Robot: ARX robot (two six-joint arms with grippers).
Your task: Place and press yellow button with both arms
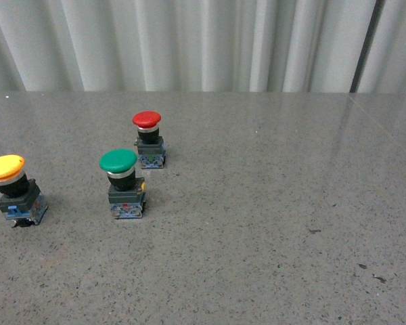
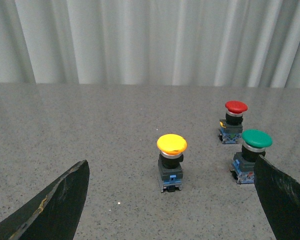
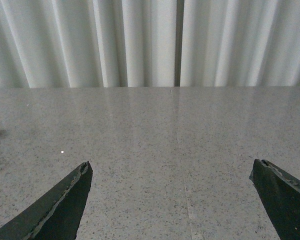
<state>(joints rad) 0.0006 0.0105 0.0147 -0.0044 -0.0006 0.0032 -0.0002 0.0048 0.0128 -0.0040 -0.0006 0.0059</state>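
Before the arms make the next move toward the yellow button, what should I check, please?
1. Left gripper open, empty: ok.
2. Right gripper open, empty: ok.
3. Yellow button upright on the table: ok.
4. Yellow button centred ahead of the left gripper: ok.
5. Green button clear of the left gripper's path: cannot tell.
6. Yellow button visible in the right wrist view: not ok.

Light is even and diffuse, moderately bright in all three views, and seems to come from above. The grey speckled stone tabletop has a soft sheen near the white pleated curtain, with pale vertical streaks in my right wrist view. The yellow-capped push button is sharp, with a small soft shadow at its base. My black left fingers and right fingers are dark with slightly soft edges.
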